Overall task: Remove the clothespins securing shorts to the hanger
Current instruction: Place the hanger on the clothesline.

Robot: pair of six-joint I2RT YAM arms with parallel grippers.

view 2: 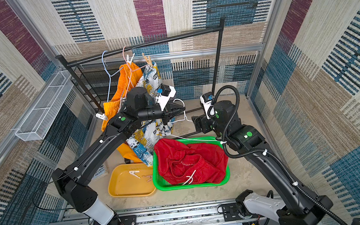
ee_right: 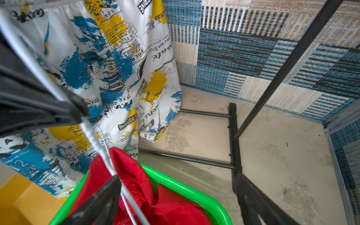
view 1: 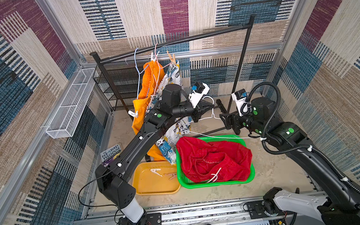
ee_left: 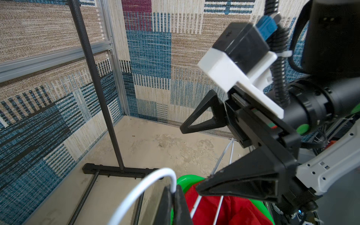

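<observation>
Pegs off: two tray pegs (view 1: pixel 157 171) lie in the yellow tray (view 1: pixel 157 192), one white and one tan.
Pegs on: top white pegs (view 1: pixel 152 57) sit at the waist of the orange shorts (view 1: pixel 149 80). Tan pegs (view 1: pixel 171 57) sit at the waist of the printed shorts (ee_right: pixel 116 68). A side peg (view 1: pixel 133 114), white, is lower down on the orange pair.
Red shorts (view 1: pixel 214 159): heaped in the green basket (view 1: pixel 216 183) on the desk, with no peg showing on them.
Orange and printed shorts: both hang from hangers on the black rail (view 1: pixel 175 42), behind the left arm.
White hanger (ee_left: pixel 140 185): off the rail and bare. Its long wire slants down across the basket.
Left jaws: together, clamped on the white hanger's hook.
Right jaws: wide apart and holding nothing. The hanger wire passes just beside one finger (ee_right: pixel 101 200).
Progress: judged about a third done. One pair is freed and binned; two pairs remain pegged.
Left to do: take the remaining pegs off the orange and printed pairs.
Hidden: in both top views the left arm covers the middle of the hanging shorts, so any pegs there cannot be seen.
Unclear: the number of pegs in each top cluster, and whether the wire touches the red shorts.
</observation>
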